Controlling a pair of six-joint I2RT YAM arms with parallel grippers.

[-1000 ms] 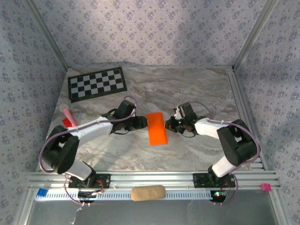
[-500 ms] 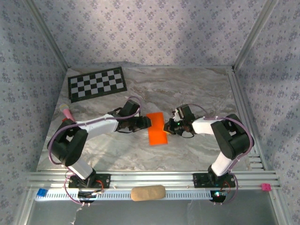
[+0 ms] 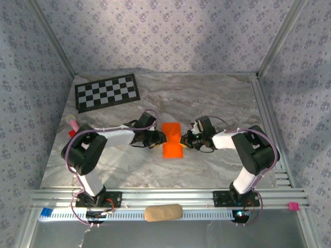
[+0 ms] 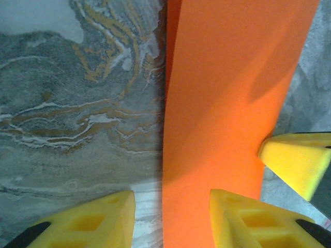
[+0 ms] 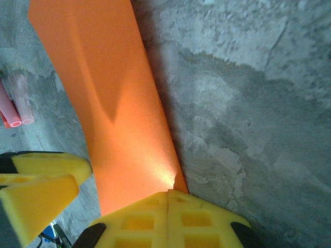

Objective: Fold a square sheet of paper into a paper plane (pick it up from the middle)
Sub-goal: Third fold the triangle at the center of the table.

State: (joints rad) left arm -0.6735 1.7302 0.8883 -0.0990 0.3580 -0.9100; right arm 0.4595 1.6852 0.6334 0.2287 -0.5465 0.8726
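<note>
Right, from the top camera you have the orange paper (image 3: 172, 140) lying as a narrow folded strip in the middle of the marble desk (image 3: 222, 98). The left jaws meet its left edge and the right jaws meet its right edge, so the two arms face each other across it. The checkerboard sheet (image 3: 107, 92) lies flat at the far left of the desk, well apart from the paper, and the red and pink thing (image 3: 72, 129) sits at the left edge beside the left arm.

In your left wrist view, the paper (image 4: 227, 103) runs straight up the picture. The left jaws stand partly apart and straddle its long left edge. One yellow pad (image 4: 88, 219) is over bare marble and the other pad (image 4: 253, 217) is over the orange. Nothing is gripped between them. A yellow fingertip (image 4: 297, 160) of the right arm touches the strip's opposite edge.

In your right wrist view, the right jaws are pressed fully together, their pads (image 5: 150, 217) meeting in a thin seam. The paper (image 5: 114, 103) runs down to the pads' tip. You cannot tell whether its edge is caught in the seam. The left arm's pads (image 5: 49, 168) show at the strip's other side, with a gap between them.
</note>
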